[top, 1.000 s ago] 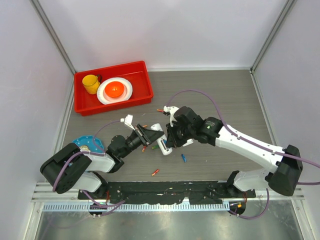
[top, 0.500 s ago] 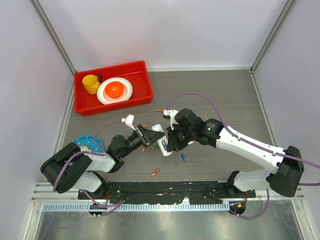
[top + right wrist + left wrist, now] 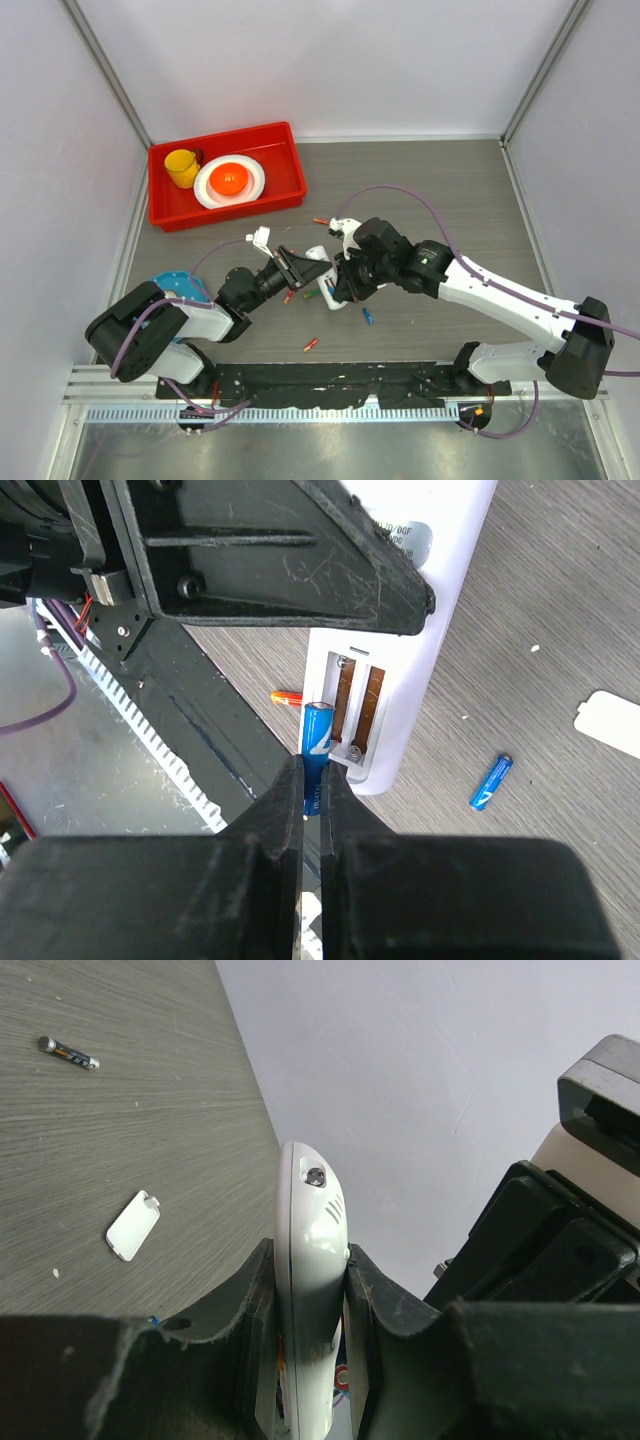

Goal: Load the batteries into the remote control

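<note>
The left gripper (image 3: 312,1295) clamps the remote (image 3: 310,1200); the right gripper (image 3: 316,785) pinches a blue battery (image 3: 318,732) at seven o'clock of its open slots (image 3: 357,705).

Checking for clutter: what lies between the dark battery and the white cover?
Only bare table between dark battery and white cover, left wrist view.

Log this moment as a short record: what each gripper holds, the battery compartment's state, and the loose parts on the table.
left gripper: shut on the white oblong plastic remote control, gripped by its faces
right gripper: shut on a blue cylindrical battery, beside the compartment, not in a slot
battery compartment: uncovered, both slots empty
loose on table: short white plastic cover; loose blue battery; orange battery
</note>
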